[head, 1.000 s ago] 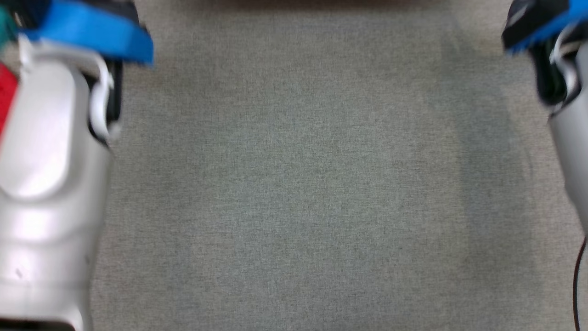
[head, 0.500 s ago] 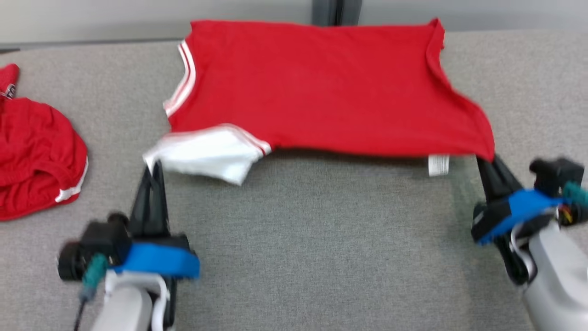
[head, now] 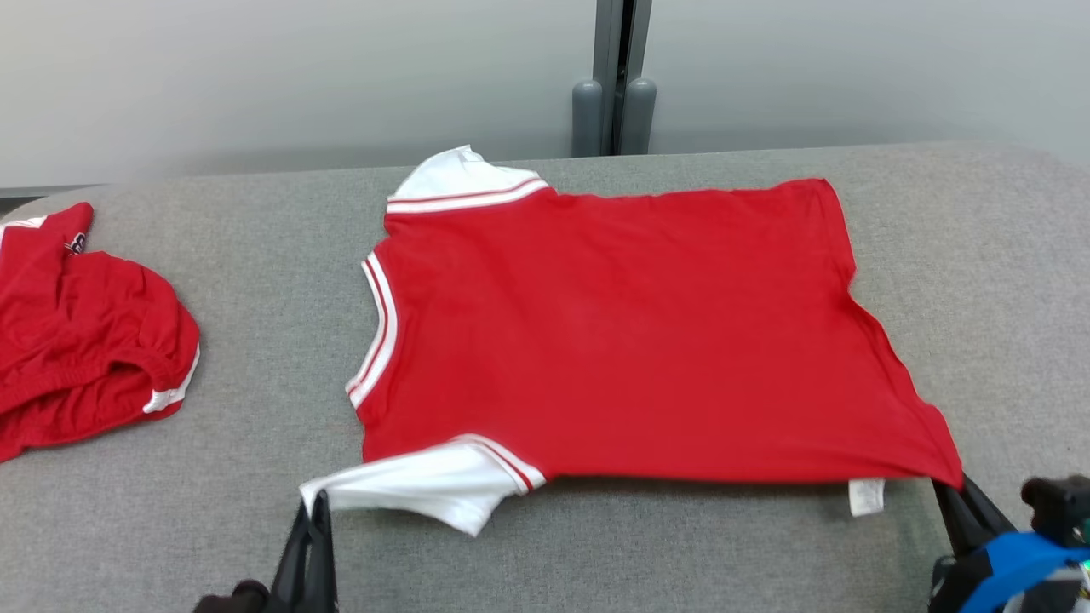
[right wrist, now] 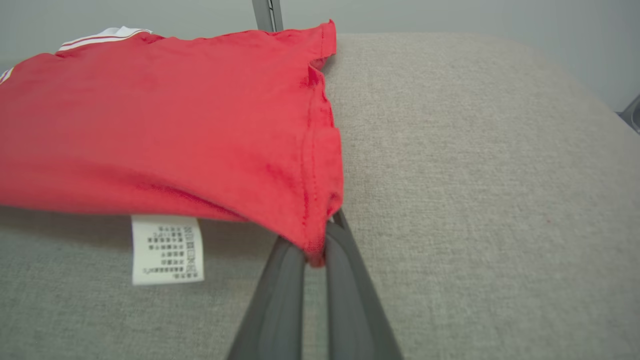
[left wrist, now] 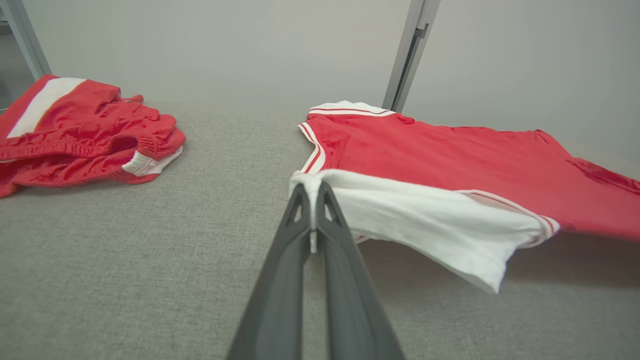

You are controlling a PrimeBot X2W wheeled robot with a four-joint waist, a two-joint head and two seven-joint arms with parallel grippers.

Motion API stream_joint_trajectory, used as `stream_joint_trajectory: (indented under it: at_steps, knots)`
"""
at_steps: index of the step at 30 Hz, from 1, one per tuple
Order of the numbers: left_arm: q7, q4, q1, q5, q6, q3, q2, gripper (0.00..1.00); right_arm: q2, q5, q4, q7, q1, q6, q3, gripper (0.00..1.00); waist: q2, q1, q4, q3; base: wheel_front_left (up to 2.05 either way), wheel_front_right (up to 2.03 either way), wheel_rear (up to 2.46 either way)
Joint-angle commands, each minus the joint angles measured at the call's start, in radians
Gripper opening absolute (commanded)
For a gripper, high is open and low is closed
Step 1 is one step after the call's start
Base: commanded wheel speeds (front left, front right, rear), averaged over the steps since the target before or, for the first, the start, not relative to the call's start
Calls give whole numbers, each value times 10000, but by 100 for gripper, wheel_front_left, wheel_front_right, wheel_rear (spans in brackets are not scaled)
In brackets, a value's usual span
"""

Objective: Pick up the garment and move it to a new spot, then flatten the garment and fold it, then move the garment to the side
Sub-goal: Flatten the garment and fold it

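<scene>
Head view first: the garment [head: 613,332], a red short-sleeved shirt with white sleeves, is seen spread across the middle of the grey padded surface [head: 681,553], its far edge lying down and its near edge lifted slightly off the cloth. The near white sleeve [head: 426,485] is pinched at its cuff corner by the left gripper [head: 318,504], whose jaws are pressed together on the fabric; in the left wrist view a thin fold of white is caught between them. The near hem corner [head: 941,464] at the other end is clamped by the right gripper [head: 952,487], its jaws closed on a bunched bit of red hem (their very ends are covered by cloth in the right wrist view). A care label [right wrist: 167,248] hangs from under the lifted edge, just beside that grip. A second red garment [head: 85,340] is heaped well apart at the left.

The shirt is judged to be light, thin and limp: it sags between the two held points and a shadow is cast beneath the raised edge. Any part not held would be expected to drape, drag or fold under. The knit appears unlikely to slip from a firm pinch, though a corner hold could be pulled out by a sharp tug. For flattening, corners and hems are thought the best places to be held, with even tension.
</scene>
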Motion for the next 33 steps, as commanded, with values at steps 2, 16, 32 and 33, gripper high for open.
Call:
stream_joint_trajectory:
  at_steps: [2, 16, 32, 33]
  knots:
    - [231, -432, 386, 109, 186, -95, 95, 0, 127, -221, -712, 440, 753, -3, -487, 0, 0, 3, 15, -90, 0, 0, 0]
    - [765, -599, -314, 439, -188, -571, 519, 0, 712, -924, -3260, 2652, 1604, -1, -1031, 0, 0, 3, 7, 104, 0, 0, 0]
    - [1080, 284, -2211, 587, -872, -728, 936, 0, 277, -797, -3227, 3365, 154, -1, -818, 0, 0, 3, -140, 697, 0, 0, 0]
    - [1095, 383, -2374, 603, -924, -753, 958, 0, 255, -769, -3138, 3401, 38, -1, -786, 0, 0, 3, -137, 741, 0, 0, 0]
